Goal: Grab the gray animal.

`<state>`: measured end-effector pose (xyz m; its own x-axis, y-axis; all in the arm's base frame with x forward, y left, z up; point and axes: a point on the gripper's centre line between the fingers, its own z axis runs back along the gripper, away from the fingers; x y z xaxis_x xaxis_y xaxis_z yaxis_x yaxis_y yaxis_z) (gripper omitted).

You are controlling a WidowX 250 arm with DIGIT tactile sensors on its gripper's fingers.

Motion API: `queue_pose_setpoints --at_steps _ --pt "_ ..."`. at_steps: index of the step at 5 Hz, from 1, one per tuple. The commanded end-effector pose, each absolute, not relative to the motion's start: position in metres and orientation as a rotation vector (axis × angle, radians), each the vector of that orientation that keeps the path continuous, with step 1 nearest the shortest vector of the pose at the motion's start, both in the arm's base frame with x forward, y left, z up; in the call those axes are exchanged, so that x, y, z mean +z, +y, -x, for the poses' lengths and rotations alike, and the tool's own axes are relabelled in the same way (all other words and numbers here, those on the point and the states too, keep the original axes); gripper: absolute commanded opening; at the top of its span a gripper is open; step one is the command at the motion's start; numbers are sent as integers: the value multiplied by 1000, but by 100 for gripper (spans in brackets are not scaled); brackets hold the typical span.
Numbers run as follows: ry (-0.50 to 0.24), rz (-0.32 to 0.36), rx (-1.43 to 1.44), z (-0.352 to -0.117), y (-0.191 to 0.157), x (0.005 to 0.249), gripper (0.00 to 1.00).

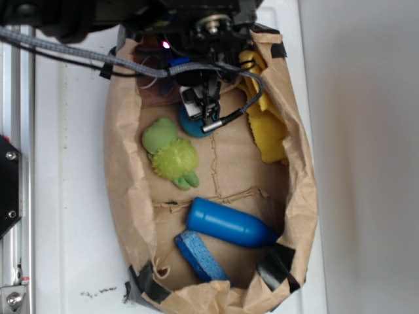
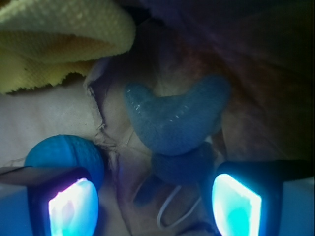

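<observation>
The gray animal [image 2: 174,123] lies on the brown paper in the wrist view, its two rounded flaps spread in a V and its darker body reaching down between my fingers. It looks bluish under the finger lights. My gripper [image 2: 155,196] is open, with one glowing pad on each side and nothing clamped. A thin white loop lies below the toy. In the exterior view my gripper [image 1: 206,116] hangs at the far end of the paper bag [image 1: 124,170], and the arm hides the gray animal.
A teal ball [image 2: 66,152] lies below my left finger and also shows under the arm [image 1: 188,125]. Yellow cloth [image 1: 265,124] lines the bag's right side. A lime-green plush [image 1: 171,155], a blue cylinder [image 1: 229,224] and a blue sponge [image 1: 200,256] lie nearer.
</observation>
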<state>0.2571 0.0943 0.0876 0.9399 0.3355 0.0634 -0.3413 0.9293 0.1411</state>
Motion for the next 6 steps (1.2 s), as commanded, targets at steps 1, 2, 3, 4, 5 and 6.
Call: queue_pose_setpoints --at_steps 1,2,3,4,5,6 --pt "-129 -170 507 -260 114 107 100" --pt "-137 -191 542 -271 114 100 100" --pt "-138 -224 559 -277 115 91 100" --pt "-128 -249 558 -282 113 84 100" --pt "-103 -257 509 -286 110 73 100" --pt "-90 -263 459 -287 106 63 100"
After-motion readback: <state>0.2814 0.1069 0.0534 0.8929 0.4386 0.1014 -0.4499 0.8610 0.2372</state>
